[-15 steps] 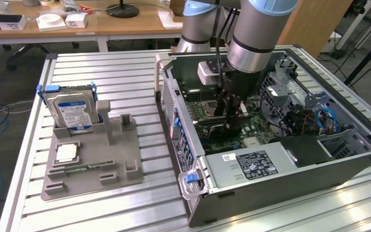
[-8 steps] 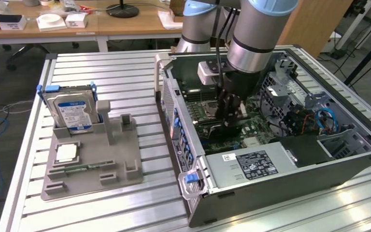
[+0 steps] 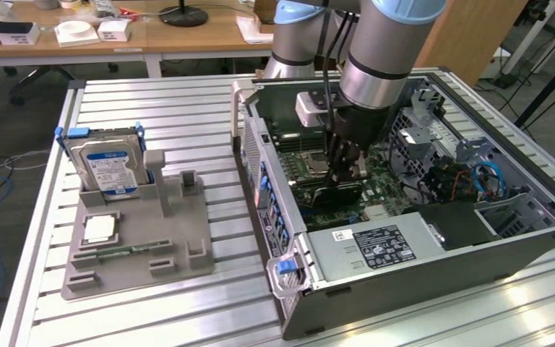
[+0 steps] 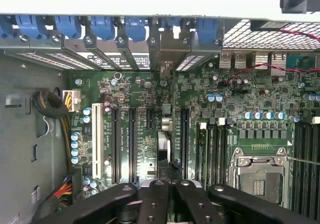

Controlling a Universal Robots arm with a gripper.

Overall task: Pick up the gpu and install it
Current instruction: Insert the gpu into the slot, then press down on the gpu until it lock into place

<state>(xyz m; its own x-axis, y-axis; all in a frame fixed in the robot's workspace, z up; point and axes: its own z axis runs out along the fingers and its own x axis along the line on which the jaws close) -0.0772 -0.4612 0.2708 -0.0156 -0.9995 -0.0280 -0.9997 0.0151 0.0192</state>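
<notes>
The gpu [image 3: 334, 194] stands on edge on the motherboard inside the open computer case [image 3: 258, 155], dark and thin, directly under my gripper [image 3: 341, 172]. In the wrist view the gpu [image 4: 164, 145] appears edge-on, running from the rear slot brackets toward my gripper [image 4: 172, 186]. The two black fingers [image 4: 155, 199] are drawn together right over the card's upper edge. I cannot tell whether they pinch the card or only rest above it.
A grey holder tray [image 3: 133, 271] on the exterior view's left carries a hard drive [image 3: 112, 166], a chip [image 3: 99, 228] and a memory stick [image 3: 123, 251]. In the case, the power supply [image 3: 374, 246] lies near the front and the drive cage with blue cables [image 3: 485, 181] to the right.
</notes>
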